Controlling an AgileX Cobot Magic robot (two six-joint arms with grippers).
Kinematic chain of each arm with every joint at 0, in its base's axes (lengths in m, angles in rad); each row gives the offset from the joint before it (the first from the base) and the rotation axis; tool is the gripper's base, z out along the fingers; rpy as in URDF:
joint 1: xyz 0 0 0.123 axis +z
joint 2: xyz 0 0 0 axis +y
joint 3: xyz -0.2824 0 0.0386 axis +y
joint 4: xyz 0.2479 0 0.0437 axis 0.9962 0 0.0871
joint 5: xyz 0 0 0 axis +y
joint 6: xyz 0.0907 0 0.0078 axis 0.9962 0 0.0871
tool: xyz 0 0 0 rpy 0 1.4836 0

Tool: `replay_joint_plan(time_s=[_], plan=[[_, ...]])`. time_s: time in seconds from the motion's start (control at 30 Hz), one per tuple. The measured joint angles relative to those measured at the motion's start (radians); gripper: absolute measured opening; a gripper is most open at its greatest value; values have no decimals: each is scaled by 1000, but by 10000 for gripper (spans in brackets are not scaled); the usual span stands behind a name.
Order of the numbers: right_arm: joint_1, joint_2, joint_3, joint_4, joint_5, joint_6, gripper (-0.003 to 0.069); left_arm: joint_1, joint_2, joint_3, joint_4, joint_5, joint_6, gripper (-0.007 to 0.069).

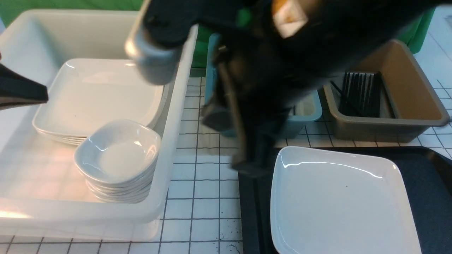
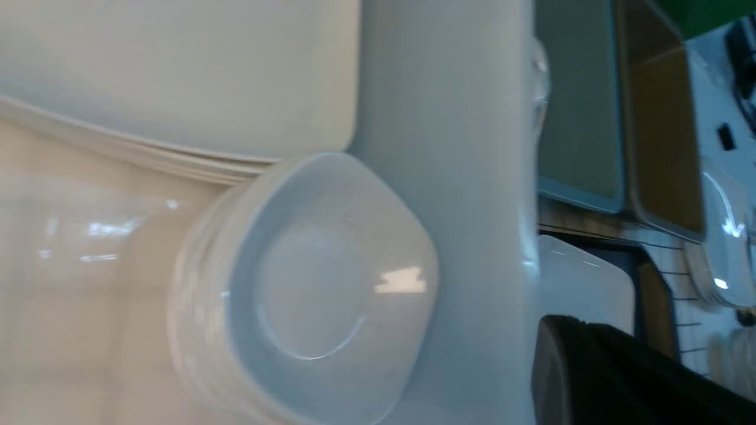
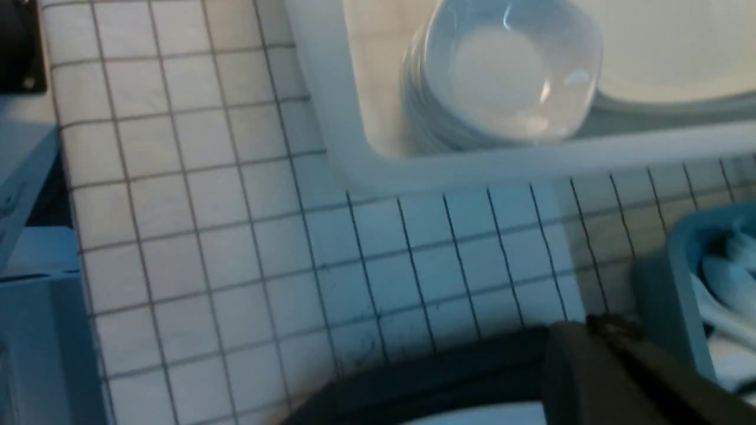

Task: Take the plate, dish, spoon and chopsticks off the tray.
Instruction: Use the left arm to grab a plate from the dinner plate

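The large white plate lies on the black tray at the front right; nothing else shows on the part of the tray in view. My right arm reaches down the middle, blurred, with my right gripper high above the table. In the right wrist view that gripper has its fingers pressed together, and I see nothing between them. My left gripper hangs over the white tub at the far left, shut and empty. The dish, spoon and chopsticks are not on the visible tray.
A big white tub on the left holds a stack of flat plates and a stack of small deep dishes. Behind the tray stand a blue tub with white spoons and a brown tub with black sticks.
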Motion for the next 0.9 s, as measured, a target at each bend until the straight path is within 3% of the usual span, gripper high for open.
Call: replay_joint_plan(time_s=[0.1,0.17,0.27,0.33,0.37,0.4,0.53,0.57,0.63,0.77,0.83,0.9], plan=[[0,-145,30,-61,4,118,30,-107,0,0,5,-2,-1,4],[0,-247,89,-100,4,171,30,-246,0,0,30,-33,-31,4],[0,-354,166,-127,4,232,30,-379,0,0,64,-80,-79,4],[0,-496,302,-149,4,317,30,-563,9,-4,128,-134,-166,4],[0,-496,313,-151,4,323,30,-576,11,-5,134,-136,-173,5],[0,-590,405,-158,4,370,30,-672,31,-22,182,-149,-230,6],[0,-784,662,-161,0,542,30,-878,113,-100,286,-180,-340,11],[0,-794,677,-161,-1,552,30,-878,113,-100,291,-180,-340,13],[0,-922,887,-163,-44,651,30,-990,189,-154,355,-227,-407,29],[0,-1032,1077,-164,-87,731,30,-1094,278,-182,419,-287,-491,72],[0,-1107,1199,-164,-94,790,30,-1180,360,-182,465,-352,-540,153],[0,-1131,1235,-164,-95,809,30,-1208,395,-182,479,-375,-549,188]])
